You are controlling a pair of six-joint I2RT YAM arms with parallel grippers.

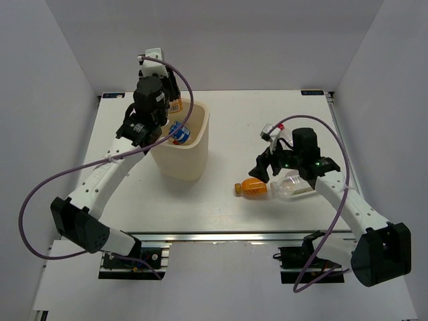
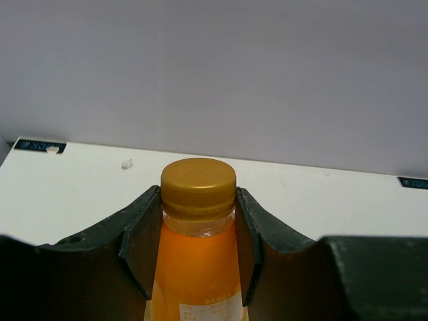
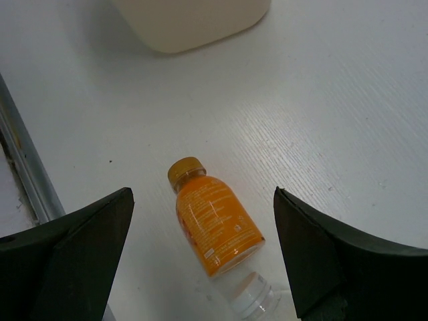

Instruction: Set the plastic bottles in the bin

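My left gripper point(image 1: 171, 90) is shut on an orange bottle point(image 1: 175, 105) and holds it upright over the back left rim of the cream bin point(image 1: 194, 160). The left wrist view shows its gold cap and orange body point(image 2: 198, 267) between the pads. A blue-labelled bottle point(image 1: 179, 132) lies inside the bin. My right gripper point(image 1: 262, 168) is open above a second orange bottle point(image 1: 253, 188) lying on the table, with a larger clear bottle point(image 1: 291, 186) at its base. In the right wrist view the orange bottle point(image 3: 217, 224) lies between the spread fingers, apart from both, and the clear bottle's white cap point(image 3: 254, 301) shows below it.
The bin's base point(image 3: 194, 20) shows at the top of the right wrist view. The table's front rail point(image 3: 27, 174) runs along the left of that view. White walls enclose the table point(image 1: 267, 114) at the back and sides.
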